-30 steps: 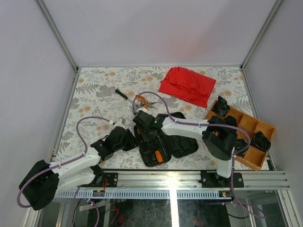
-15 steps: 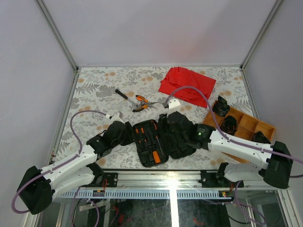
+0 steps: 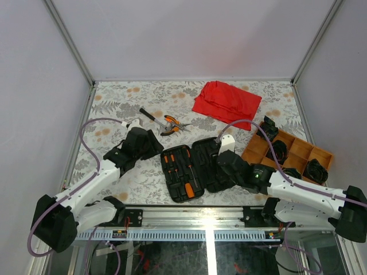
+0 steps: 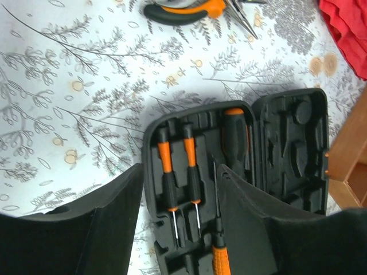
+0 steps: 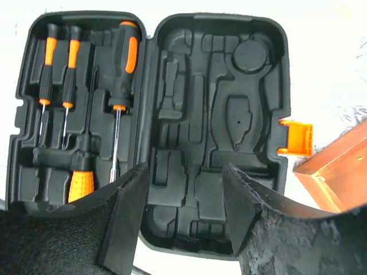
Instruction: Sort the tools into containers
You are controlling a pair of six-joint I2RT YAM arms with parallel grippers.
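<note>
1. Your left gripper (image 4: 179, 192) is spread and holds nothing. Its fingers (image 4: 112, 220) are broad, matte black wedges. It hangs just left of the case (image 3: 198, 166), toward the tabletop's (image 3: 114, 109) left edge.
2. Your right gripper (image 5: 184, 183) is also spread and empty. Its fingers (image 5: 123, 220) are black with a rough, grainy surface. It hangs over the right half of the case, on the near side.
3. The case lies open and flat by the near edge of the tabletop, about midway along it. It is black moulded plastic with rounded corners and a small orange latch (image 5: 295, 137) on its right rim.
4. The left half of the case holds two slim screwdrivers (image 5: 49, 63) with black-and-orange handles. Beside them sit a thicker ribbed driver (image 5: 125, 57) and an orange handle (image 5: 80, 184) nearer you.
5. The right half shows shaped recesses: one round, the others angular.
6. The orange-handled pliers (image 3: 172, 123) lie on the tabletop beyond the case. A long black-handled tool (image 3: 148, 114) lies just to their left.
7. A crumpled red cloth (image 3: 226, 103) sits near the far edge, right of middle.
8. A wooden tray (image 3: 304, 150) with compartments stands at the right edge and holds black items too small to make out.
9. The tabletop carries a pale leaf-and-flower print.
</note>
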